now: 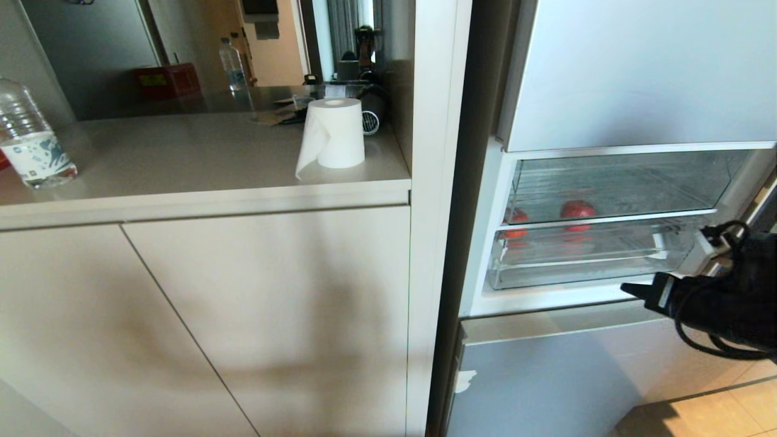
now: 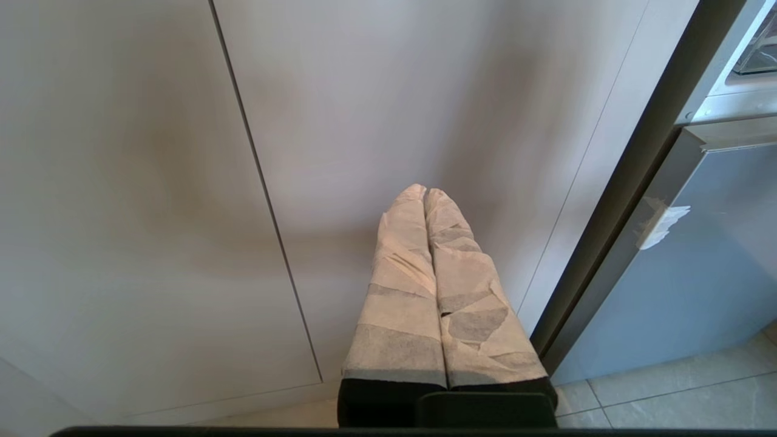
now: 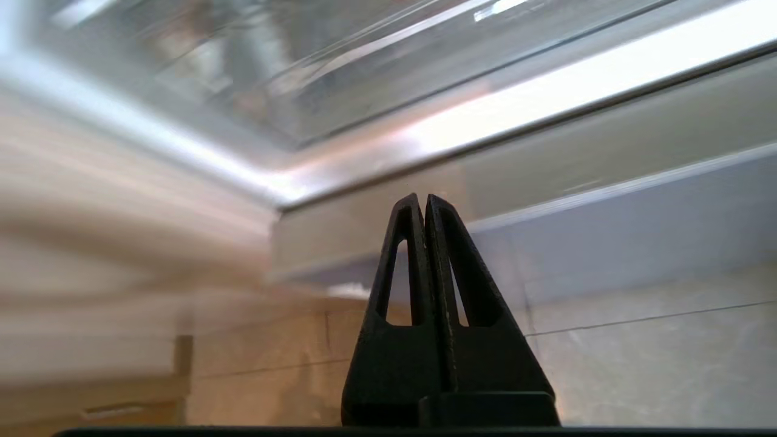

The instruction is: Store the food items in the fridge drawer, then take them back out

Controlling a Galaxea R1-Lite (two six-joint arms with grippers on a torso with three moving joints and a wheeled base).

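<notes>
1. The right gripper reaches in from the right edge of the head view, its black fingers pressed tight together with nothing between them; its tip hangs just in front of the fridge's white sill, below the fridge drawer
2. The drawer, clear-walled, sits in the open fridge compartment under a glass shelf
3. A round red food item shows through the clear plastic near the middle; a second red shape by the left wall may be another piece or only a reflection
4. The left gripper, its fingers wrapped in pale tape and closed on nothing, hangs low in front of the beige cabinet door
5. On the counter stand a paper roll and a water bottle
</notes>
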